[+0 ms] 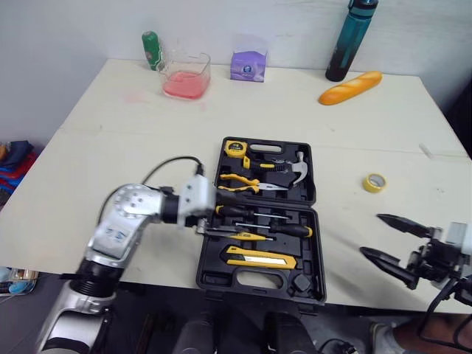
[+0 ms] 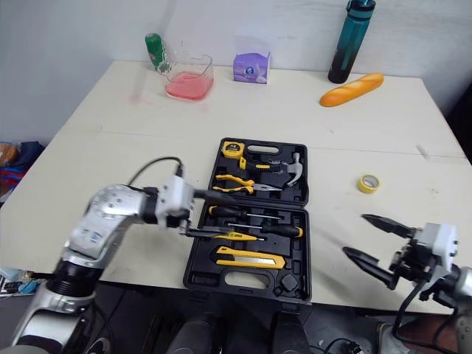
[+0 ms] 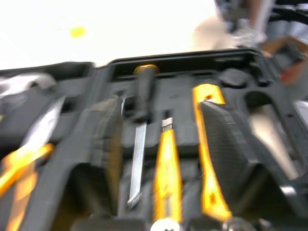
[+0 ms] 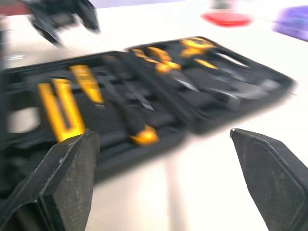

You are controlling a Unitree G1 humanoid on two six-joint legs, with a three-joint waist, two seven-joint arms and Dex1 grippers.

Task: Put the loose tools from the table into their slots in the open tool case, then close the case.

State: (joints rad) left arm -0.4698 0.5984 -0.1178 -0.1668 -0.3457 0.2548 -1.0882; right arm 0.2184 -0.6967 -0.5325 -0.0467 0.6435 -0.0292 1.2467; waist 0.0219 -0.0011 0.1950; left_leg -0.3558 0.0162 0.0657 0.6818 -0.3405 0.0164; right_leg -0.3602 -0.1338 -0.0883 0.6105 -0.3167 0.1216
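— Cream table (image 1: 133, 147) against a white wall (image 1: 74, 29). Where is the tool case (image 1: 209, 276)?

— Lying open near the front edge, its 2 halves flat. A tape measure (image 1: 235, 147), hammer (image 1: 295, 168) and pliers (image 1: 240, 183) sit in the far half. The screwdrivers (image 1: 265, 217) and a utility knife (image 1: 262, 257) are in the near half.

— And the left gripper (image 1: 209, 212)?

— At the near half's left edge, jaws parted a moderate way. The left wrist view shows its 2 fingers (image 3: 101, 159) straddling 1 of the screwdrivers and a yellow-handled tool (image 3: 166, 178) beside it, both lying in the case. Whether a finger touches either, I cannot tell.

— The right gripper (image 1: 371, 234)?

— Right of the case and well apart from it, by the table's front edge. Its jaws are spread wide with nothing between them.

— Anything loose?

— 1 yellow tape roll (image 1: 375, 182), on the table right of the case.

— What is hard to make out?

— From the eye views the left fingertips merge into the black case. The right wrist view looks across the case and catches the left gripper at its far side. At the back stand a bread loaf (image 1: 350, 87) and a teal bottle (image 1: 352, 37).
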